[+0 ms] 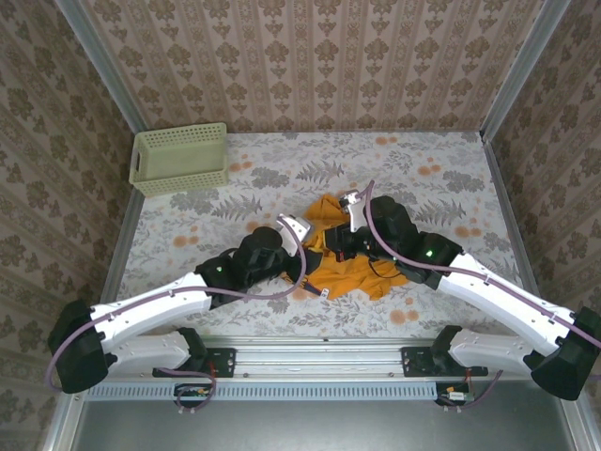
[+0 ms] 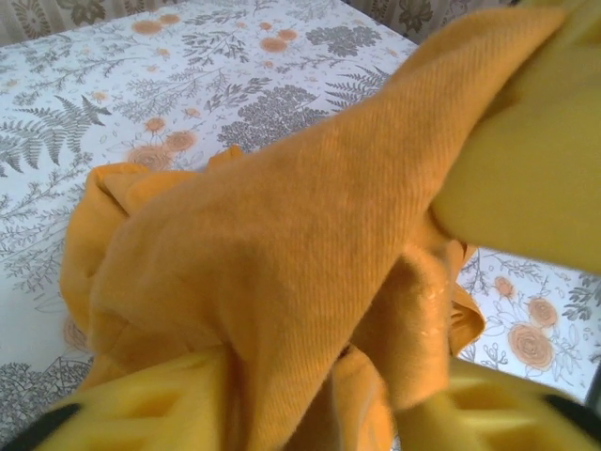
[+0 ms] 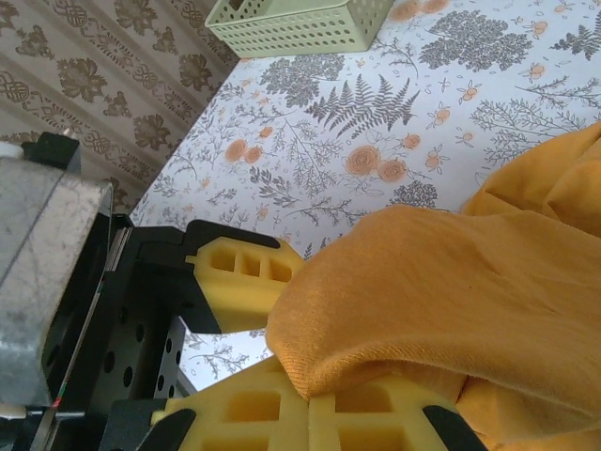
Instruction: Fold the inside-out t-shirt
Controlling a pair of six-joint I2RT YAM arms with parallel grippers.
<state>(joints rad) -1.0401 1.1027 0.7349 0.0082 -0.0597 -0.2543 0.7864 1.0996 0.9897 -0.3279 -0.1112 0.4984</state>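
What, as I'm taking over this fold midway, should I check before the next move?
1. Grip of right fingers on shirt: ok, shut on an edge.
2. Grip of left fingers: not ok yet, still closing; cloth lies between them.
3. Shirt spread flat: not ok, bunched in a heap.
4. Basket apart from shirt: ok, at the far left corner.
5. Shirt fully on table: not ok, partly held up.

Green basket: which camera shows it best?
The top external view: the whole basket sits at the far left of the table. The right wrist view catches just part of it, cut by the top edge. The left wrist view faces the t-shirt.
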